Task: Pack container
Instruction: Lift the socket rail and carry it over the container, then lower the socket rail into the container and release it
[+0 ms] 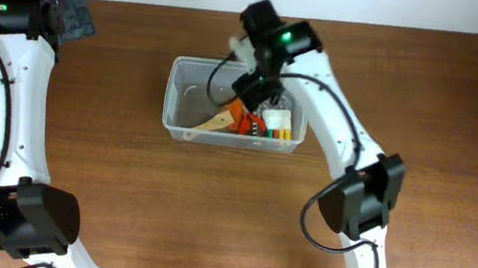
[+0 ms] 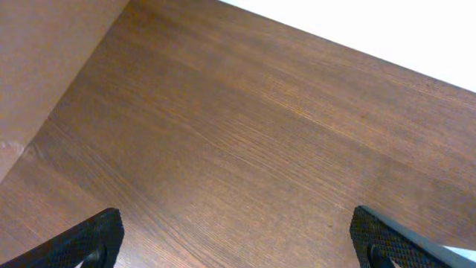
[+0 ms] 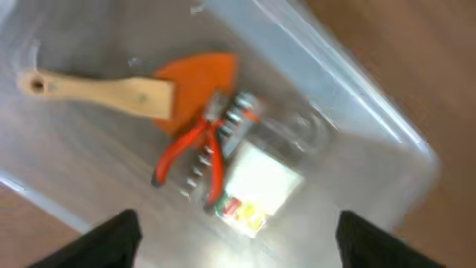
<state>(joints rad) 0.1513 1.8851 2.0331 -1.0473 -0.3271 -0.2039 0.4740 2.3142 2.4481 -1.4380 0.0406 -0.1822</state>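
Dark brown wood-grain surface (image 1: pixel 124 193) runs across the whole scene, with a white wall (image 1: pixel 371 3) along its far edge. Near the middle stands the clear, colourless rectangular plastic container (image 1: pixel 172 99) with rounded corners and a rim, upright and uncovered. Inside it, gathered toward its right half, lie three things: a spatula (image 3: pixel 97 89) with a pale wooden handle and an orange blade, a pair of red-handled pliers (image 3: pixel 186 145), and a small clear packet (image 3: pixel 256 182) with a white card and coloured pieces. The spatula's handle points toward the bare left part of the container. The pliers rest partly over the orange blade and touch the packet beside them. The right pincer (image 1: pixel 258 89) hangs directly above these things. Its two black fingers (image 3: pixel 111 238) are spread wide with nothing between them. The left pincer (image 1: pixel 72 18) is well apart from the container, near the far left corner of the surface. It too is spread wide and holds nothing, over bare wood.
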